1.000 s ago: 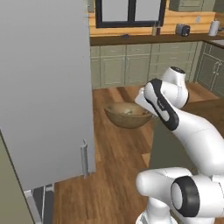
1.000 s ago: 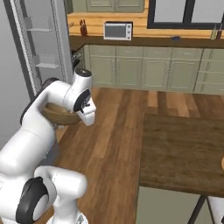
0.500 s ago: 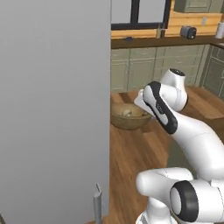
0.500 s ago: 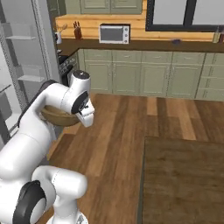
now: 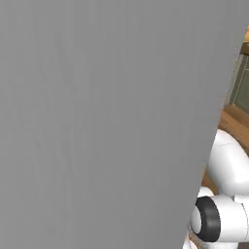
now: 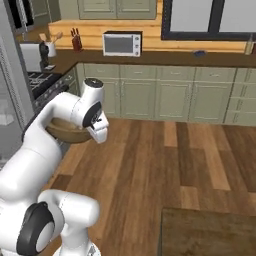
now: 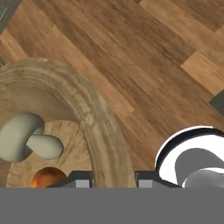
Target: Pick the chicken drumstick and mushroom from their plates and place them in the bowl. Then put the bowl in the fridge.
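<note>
Carrying the loaded bowl (image 6: pixel 66 131) toward the fridge (image 5: pixel 107 121).

You have the tool (image 7: pixel 113 179) clamped on the bowl's near rim, one finger inside the wall and one outside, which keeps the bowl level and aloft over the wooden floor (image 6: pixel 165 165) with no tabletop under it. The mushroom (image 7: pixel 27 141) lies on the bowl's bottom close to that gripped rim, and the chicken drumstick (image 7: pixel 46 178) shows as an orange patch just below it, so both foods are already in. From the left base camera the big grey fridge door stands right in front of the lens, and I judge the base is very close to it. Keep the bowl flat, since a tilt could roll the mushroom out.
</note>
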Robot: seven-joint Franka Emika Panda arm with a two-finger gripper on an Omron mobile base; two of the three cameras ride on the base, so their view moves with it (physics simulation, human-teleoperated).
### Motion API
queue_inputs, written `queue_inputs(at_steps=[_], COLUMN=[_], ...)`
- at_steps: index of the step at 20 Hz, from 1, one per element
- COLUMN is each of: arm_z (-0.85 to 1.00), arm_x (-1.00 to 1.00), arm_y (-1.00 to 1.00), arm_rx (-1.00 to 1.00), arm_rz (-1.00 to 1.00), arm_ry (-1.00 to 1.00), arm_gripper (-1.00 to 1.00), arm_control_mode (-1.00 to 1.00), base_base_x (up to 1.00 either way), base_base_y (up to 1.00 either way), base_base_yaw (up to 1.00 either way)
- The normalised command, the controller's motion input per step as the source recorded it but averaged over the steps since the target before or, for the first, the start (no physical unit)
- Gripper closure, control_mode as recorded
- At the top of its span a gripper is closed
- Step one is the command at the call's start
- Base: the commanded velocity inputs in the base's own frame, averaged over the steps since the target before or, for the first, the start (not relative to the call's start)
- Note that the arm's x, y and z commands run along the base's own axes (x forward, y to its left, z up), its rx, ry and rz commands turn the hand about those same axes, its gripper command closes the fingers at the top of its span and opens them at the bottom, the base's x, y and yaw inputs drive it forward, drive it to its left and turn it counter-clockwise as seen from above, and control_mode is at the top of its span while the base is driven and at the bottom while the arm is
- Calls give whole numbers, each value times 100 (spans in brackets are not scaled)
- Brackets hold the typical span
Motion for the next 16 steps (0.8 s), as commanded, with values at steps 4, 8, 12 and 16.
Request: queue_inputs(at_steps=[4,8,12,16], arm_z=[0,0,0,0], arm_x=[0,0,0,0], arm_y=[0,0,0,0], arm_rx=[0,0,0,0], arm_rz=[0,0,0,0], arm_ry=[0,0,0,0], arm_gripper=[100,100,100,100], arm_control_mode=[100,100,100,100], base_base_x=[33,-8,-20,-43], base_base_y=[0,0,0,0], base_base_yaw=[3,17,23,36])
